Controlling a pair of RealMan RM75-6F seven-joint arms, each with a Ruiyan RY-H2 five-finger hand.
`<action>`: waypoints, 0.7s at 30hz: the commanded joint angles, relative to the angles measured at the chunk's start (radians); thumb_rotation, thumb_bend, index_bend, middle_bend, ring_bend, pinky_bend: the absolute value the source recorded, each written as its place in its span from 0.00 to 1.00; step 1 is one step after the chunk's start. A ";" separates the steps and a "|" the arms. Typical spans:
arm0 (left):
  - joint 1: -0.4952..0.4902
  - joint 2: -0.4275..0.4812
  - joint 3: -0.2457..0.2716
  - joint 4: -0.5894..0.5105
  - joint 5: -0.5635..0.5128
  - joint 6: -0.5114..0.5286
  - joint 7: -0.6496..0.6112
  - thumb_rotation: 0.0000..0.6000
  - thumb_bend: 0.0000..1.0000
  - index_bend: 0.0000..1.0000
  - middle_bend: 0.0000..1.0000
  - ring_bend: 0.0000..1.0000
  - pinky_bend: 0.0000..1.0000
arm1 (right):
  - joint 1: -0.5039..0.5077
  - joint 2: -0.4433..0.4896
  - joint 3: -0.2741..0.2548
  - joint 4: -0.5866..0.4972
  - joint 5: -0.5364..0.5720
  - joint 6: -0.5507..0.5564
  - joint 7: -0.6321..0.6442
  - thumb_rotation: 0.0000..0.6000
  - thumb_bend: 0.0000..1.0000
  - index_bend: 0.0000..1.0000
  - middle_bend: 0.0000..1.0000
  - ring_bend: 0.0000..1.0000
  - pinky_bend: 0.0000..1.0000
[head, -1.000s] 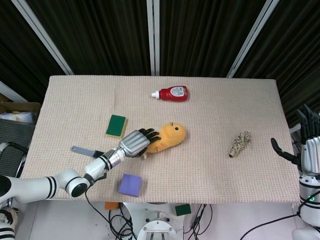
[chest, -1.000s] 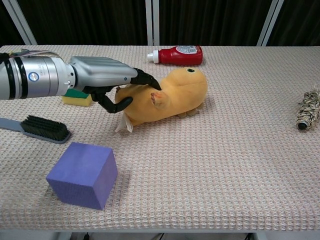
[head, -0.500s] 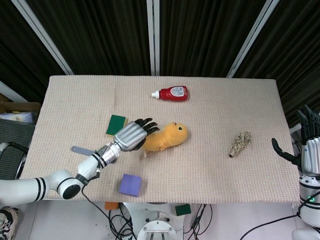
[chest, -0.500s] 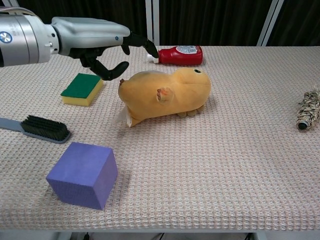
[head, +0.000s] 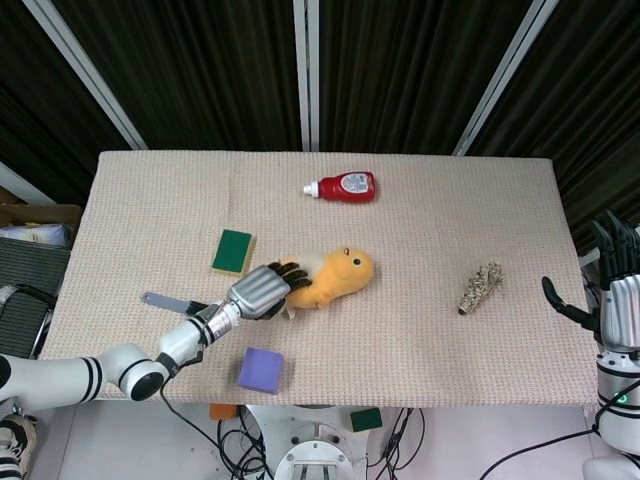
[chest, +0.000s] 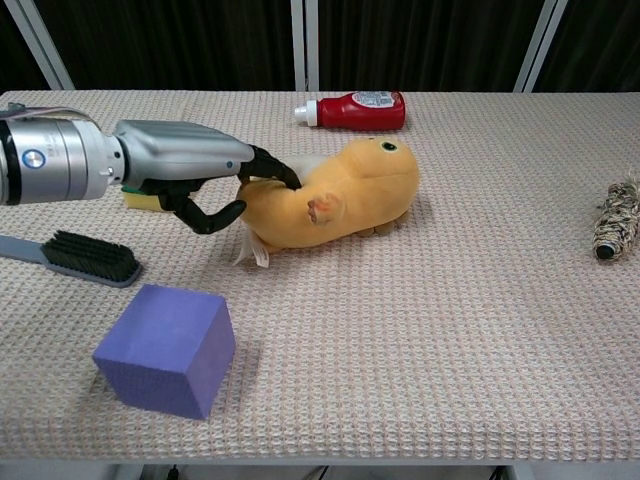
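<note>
The left hand is stroking the back end of the yellow plush toy lying on the table, not lifting it, while the right hand is waiting with fingers spread off the table's edge.

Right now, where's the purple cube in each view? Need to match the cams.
Head view: the purple cube sits near the table's front edge, left of centre, below the left hand.
Chest view: it is at lower left, in front of the brush.
Shared landmark: the yellow plush toy, lying behind the cube in both.
</note>
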 joint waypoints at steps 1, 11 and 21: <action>-0.004 0.000 0.001 -0.001 0.005 -0.001 -0.003 1.00 0.67 0.17 0.14 0.07 0.21 | 0.000 0.000 0.001 0.000 0.000 0.000 0.001 1.00 0.29 0.00 0.00 0.00 0.00; 0.092 0.112 -0.084 -0.140 0.110 0.282 -0.091 1.00 0.61 0.15 0.14 0.07 0.21 | -0.005 0.019 0.004 -0.010 -0.005 0.011 0.002 1.00 0.29 0.00 0.00 0.00 0.00; 0.472 0.260 -0.011 -0.196 0.263 0.868 -0.065 1.00 0.28 0.13 0.14 0.09 0.21 | -0.067 0.065 -0.092 -0.016 -0.012 -0.034 -0.134 1.00 0.29 0.00 0.00 0.00 0.00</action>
